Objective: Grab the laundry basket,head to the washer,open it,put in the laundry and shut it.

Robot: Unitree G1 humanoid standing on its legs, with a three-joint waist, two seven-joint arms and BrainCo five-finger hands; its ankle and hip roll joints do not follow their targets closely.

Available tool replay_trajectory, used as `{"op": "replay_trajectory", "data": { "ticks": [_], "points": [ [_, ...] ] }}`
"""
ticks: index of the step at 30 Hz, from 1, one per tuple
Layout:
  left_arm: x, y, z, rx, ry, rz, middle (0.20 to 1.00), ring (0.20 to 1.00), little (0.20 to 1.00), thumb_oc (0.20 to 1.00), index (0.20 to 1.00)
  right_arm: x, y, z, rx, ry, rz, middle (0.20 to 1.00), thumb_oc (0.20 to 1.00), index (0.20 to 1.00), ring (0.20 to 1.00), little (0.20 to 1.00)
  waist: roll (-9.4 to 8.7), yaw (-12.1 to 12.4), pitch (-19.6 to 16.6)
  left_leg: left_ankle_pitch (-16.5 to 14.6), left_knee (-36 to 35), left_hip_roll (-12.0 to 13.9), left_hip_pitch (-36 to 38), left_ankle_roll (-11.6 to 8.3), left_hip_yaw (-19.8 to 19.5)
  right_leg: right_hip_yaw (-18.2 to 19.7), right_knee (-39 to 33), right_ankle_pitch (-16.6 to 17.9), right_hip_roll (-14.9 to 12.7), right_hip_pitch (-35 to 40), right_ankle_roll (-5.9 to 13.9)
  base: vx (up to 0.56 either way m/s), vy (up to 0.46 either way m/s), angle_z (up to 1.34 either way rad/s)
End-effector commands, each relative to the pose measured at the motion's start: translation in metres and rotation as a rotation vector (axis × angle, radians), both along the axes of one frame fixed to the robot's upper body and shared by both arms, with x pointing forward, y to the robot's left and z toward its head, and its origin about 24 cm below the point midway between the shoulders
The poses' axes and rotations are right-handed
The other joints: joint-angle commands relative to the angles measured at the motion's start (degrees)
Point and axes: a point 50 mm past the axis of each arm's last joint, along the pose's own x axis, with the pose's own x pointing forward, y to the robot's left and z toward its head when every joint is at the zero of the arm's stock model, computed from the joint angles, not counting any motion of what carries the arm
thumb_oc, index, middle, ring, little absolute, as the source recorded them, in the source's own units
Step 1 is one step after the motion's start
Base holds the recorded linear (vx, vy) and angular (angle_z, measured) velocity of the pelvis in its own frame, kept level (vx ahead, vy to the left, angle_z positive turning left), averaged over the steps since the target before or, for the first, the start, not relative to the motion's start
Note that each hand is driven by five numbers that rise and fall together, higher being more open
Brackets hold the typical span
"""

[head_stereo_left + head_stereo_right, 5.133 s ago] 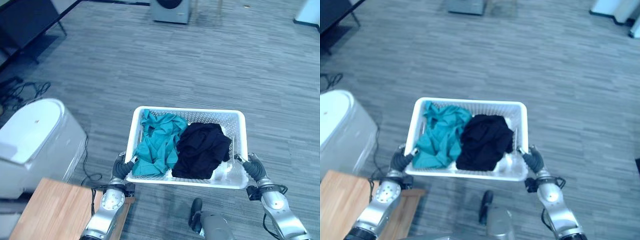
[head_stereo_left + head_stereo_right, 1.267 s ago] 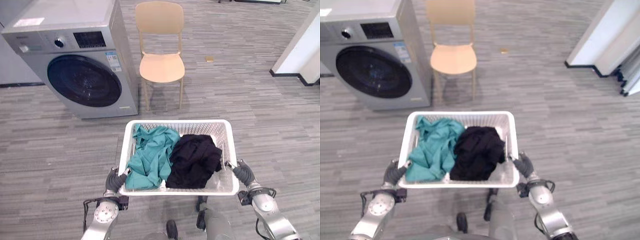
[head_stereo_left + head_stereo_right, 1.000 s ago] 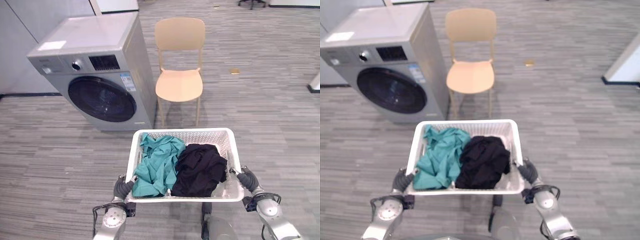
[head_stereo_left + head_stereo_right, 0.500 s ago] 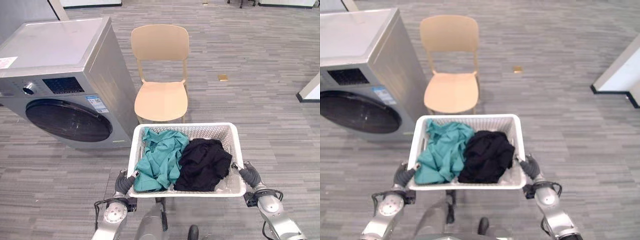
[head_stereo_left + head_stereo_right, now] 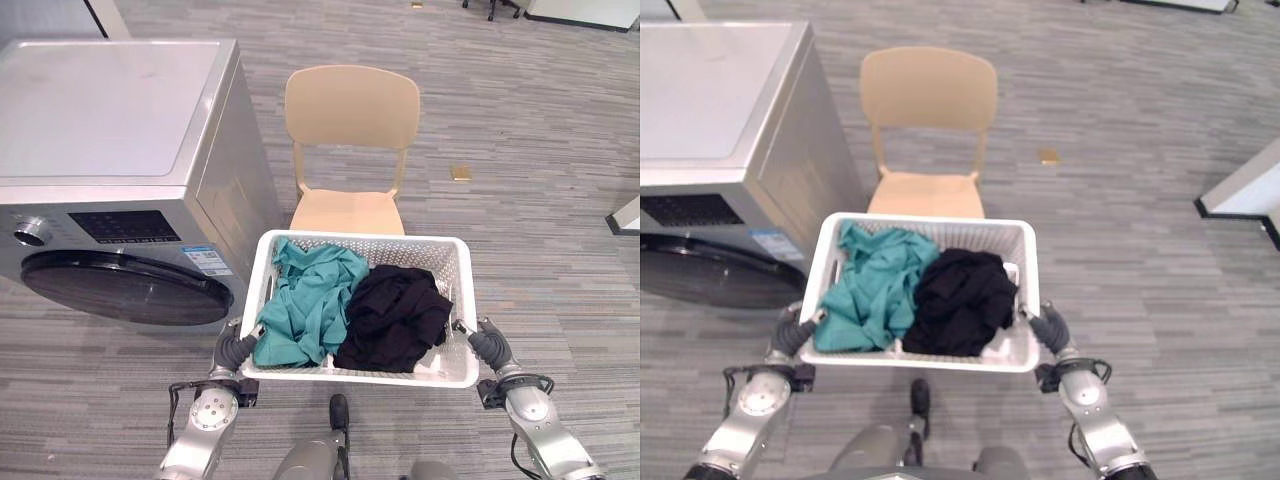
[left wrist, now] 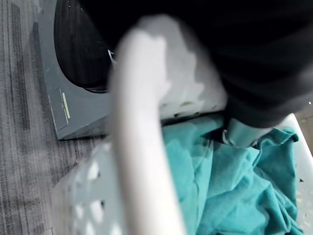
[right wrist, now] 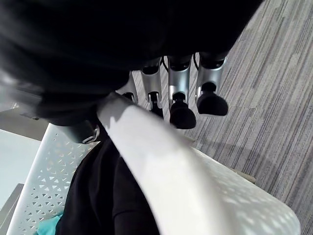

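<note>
We carry the white laundry basket, with its teal garment and black garment, over the floor beside the washer and before a chair. Our left hand and right hand curl round its end rims. We judge a rim might slip, tipping clothes out, or the basket could bump the chair.

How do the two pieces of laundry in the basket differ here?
The teal garment is light blue-green; the black garment is dark, with folds harder to make out. The teal garment fills the basket's half nearer the left hand and the washer; the black garment fills the half nearer the right hand. The teal one reaches up to the far rim; the black one stops short of it. Both lie crumpled, touching mid-basket, inside the white laundry basket.
</note>
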Motion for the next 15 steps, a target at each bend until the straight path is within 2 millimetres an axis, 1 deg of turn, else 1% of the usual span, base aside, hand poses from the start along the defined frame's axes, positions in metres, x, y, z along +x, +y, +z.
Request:
{"op": "replay_trajectory", "data": {
  "ticks": [1, 2, 4, 5, 6, 8, 9, 10, 11, 13, 14, 15],
  "points": [
    [0.005, -0.009, 0.026, -0.066, -0.164, -0.053, 0.2, 0.2, 0.2, 0.2, 0.2, 0.02, 0.006, 0.042, 0.066, -0.23, 0.063, 0.2, 0.2, 0.2, 0.2, 0.2, 0.76, 0.1, -1.6, -7.1, 4.5, 5.5, 1.9, -5.38, -0.7, -4.4, -14.6, 7.5, 2.1, 1.6, 1.43, 0.23, -0.038, -0.02],
    [0.003, -0.009, 0.021, -0.081, -0.149, -0.032, 0.2, 0.2, 0.2, 0.2, 0.2, 0.02, 0.005, 0.04, 0.056, -0.221, 0.059, 0.2, 0.2, 0.2, 0.2, 0.2, 0.99, -1.0, -0.7, -8.0, 3.5, 5.1, 4.8, -5.48, -1.1, -4.8, -19.9, 9.9, 2.9, -2.1, 1.1, 0.19, -0.037, -0.02],
    [0.003, -0.009, 0.02, -0.081, -0.149, -0.031, 0.2, 0.2, 0.2, 0.2, 0.2, 0.02, 0.005, 0.04, 0.056, -0.221, 0.06, 0.2, 0.2, 0.2, 0.2, 0.2, 1.09, -1.0, -0.6, -8.1, 3.5, 5.2, 4.9, -5.51, -1.2, -4.9, -20.0, 9.9, 3.0, -1.9, 1.1, 0.19, -0.07, 0.07],
    [0.003, -0.007, 0.017, -0.088, -0.142, -0.005, 0.2, 0.2, 0.2, 0.2, 0.2, 0.018, 0.002, 0.036, 0.054, -0.203, 0.043, 0.2, 0.2, 0.2, 0.2, 0.2, 1.18, -1.8, 0.8, -9.2, 3.8, 4.8, 7.0, -5.97, -2.5, -5.4, -22.2, 12.5, 2.6, -5.3, 1.87, 0.25, -0.163, 0.03],
    [0.003, -0.007, 0.016, -0.089, -0.141, -0.004, 0.2, 0.2, 0.2, 0.2, 0.2, 0.017, 0.001, 0.035, 0.053, -0.196, 0.042, 0.2, 0.2, 0.2, 0.2, 0.2, 1.05, -2.0, 1.0, -9.9, 4.2, 4.6, 7.6, -5.99, -3.0, -5.8, -22.8, 12.9, 2.2, -5.1, 1.91, 0.33, -0.215, 0.17],
    [0.001, -0.008, 0.014, -0.086, -0.135, -0.01, 0.2, 0.2, 0.2, 0.2, 0.2, 0.013, -0.002, 0.031, 0.051, -0.18, 0.029, 0.2, 0.2, 0.2, 0.2, 0.2, 0.78, -2.1, 0.6, -11.6, 5.7, 4.0, 8.2, -6.18, -3.7, -5.1, -24.6, 13.5, 2.0, -3.4, 1.33, 0.17, -0.121, 0.29],
    [0.001, -0.008, 0.014, -0.086, -0.135, -0.01, 0.2, 0.2, 0.2, 0.2, 0.2, 0.013, -0.002, 0.031, 0.051, -0.18, 0.029, 0.2, 0.2, 0.2, 0.2, 0.2, 0.81, -2.2, 0.6, -11.7, 5.8, 4.0, 8.3, -6.19, -3.8, -5.1, -24.7, 13.5, 2.0, -3.2, 1.33, 0.17, -0.144, 0.83],
    [0.001, -0.012, 0.012, -0.112, -0.131, -0.009, 0.2, 0.2, 0.2, 0.2, 0.2, 0.01, -0.01, 0.027, 0.028, -0.164, 0.009, 0.2, 0.2, 0.2, 0.2, 0.2, 1.07, -2.3, 0.2, -12.7, 8.4, 4.7, 7.8, -7.45, -3.6, -6.4, -25.3, 14.4, 1.3, -2.0, 0.96, 0.15, -0.163, 0.76],
    [0.0, -0.014, 0.011, -0.123, -0.125, -0.008, 0.2, 0.2, 0.2, 0.2, 0.2, 0.009, -0.013, 0.027, 0.019, -0.162, -0.002, 0.2, 0.2, 0.2, 0.2, 0.2, 1.24, -2.4, 0.0, -13.1, 9.4, 5.6, 7.6, -8.11, -2.8, -7.7, -25.7, 14.2, 1.1, -1.2, 0.7, 0.2, -0.219, 0.7],
    [0.0, -0.017, 0.008, -0.141, -0.114, -0.008, 0.2, 0.2, 0.2, 0.2, 0.2, 0.009, -0.017, 0.028, 0.01, -0.16, -0.012, 0.2, 0.2, 0.2, 0.2, 0.2, 1.38, -2.6, -0.1, -13.4, 12.5, 7.1, 6.5, -8.77, -1.8, -9.0, -26.1, 13.4, 0.8, 0.3, 0.13, 0.12, -0.139, 0.47],
    [0.001, -0.019, 0.005, -0.147, -0.102, -0.005, 0.2, 0.2, 0.2, 0.2, 0.2, 0.01, -0.02, 0.027, 0.003, -0.155, -0.024, 0.2, 0.2, 0.2, 0.2, 0.2, 1.43, -2.6, 0.1, -12.9, 14.3, 8.3, 5.4, -9.23, -1.0, -9.8, -26.5, 12.4, 0.8, 1.9, -0.48, 0.12, -0.087, 0.56],
    [0.001, -0.02, 0.004, -0.151, -0.097, -0.008, 0.2, 0.2, 0.2, 0.2, 0.2, 0.01, -0.021, 0.027, 0.001, -0.153, -0.025, 0.2, 0.2, 0.2, 0.2, 0.2, 1.5, -2.6, 0.1, -12.3, 14.0, 8.8, 5.0, -9.26, -0.7, -10.0, -26.8, 12.0, 0.8, 2.5, -0.65, 0.13, -0.063, 0.43]
  ]
}}
